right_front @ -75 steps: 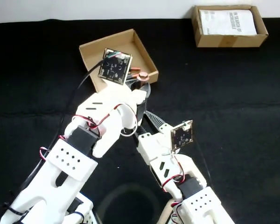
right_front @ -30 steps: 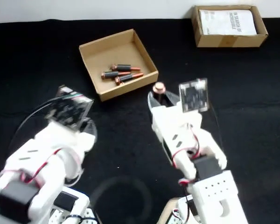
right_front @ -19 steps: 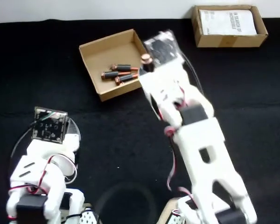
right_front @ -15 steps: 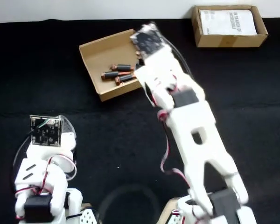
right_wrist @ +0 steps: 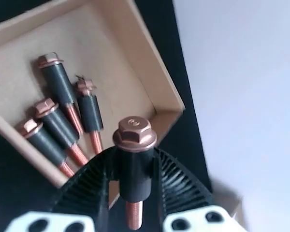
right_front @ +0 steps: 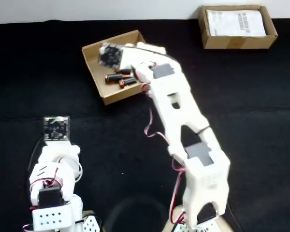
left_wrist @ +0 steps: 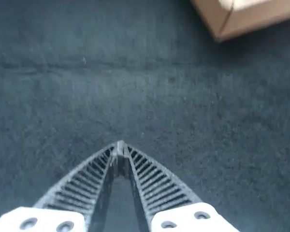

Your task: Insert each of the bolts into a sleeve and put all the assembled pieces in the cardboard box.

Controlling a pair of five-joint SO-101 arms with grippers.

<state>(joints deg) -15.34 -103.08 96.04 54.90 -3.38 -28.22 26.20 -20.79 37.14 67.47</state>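
We see the right arm (right_front: 183,125) stretched across the black cloth-covered table (right_front: 251,106) to the shallow, open brown cardboard box (right_front: 117,94). The right gripper (right_wrist: 133,155) pinches a copper-coloured hex bolt seated in a black cylindrical sleeve (right_wrist: 134,176). It holds the piece upright, head up, above the box, with the threaded tip showing below the sleeve. Four more sleeved bolts (right_wrist: 63,104) lie side by side on the box floor. The left arm (right_front: 53,169) sits folded near its base, well apart from the box. The left gripper (left_wrist: 120,150) has its jaws pressed together, empty, over bare cloth. A second cardboard box holding a printed sheet (right_front: 238,42) stands at the table's far right corner.
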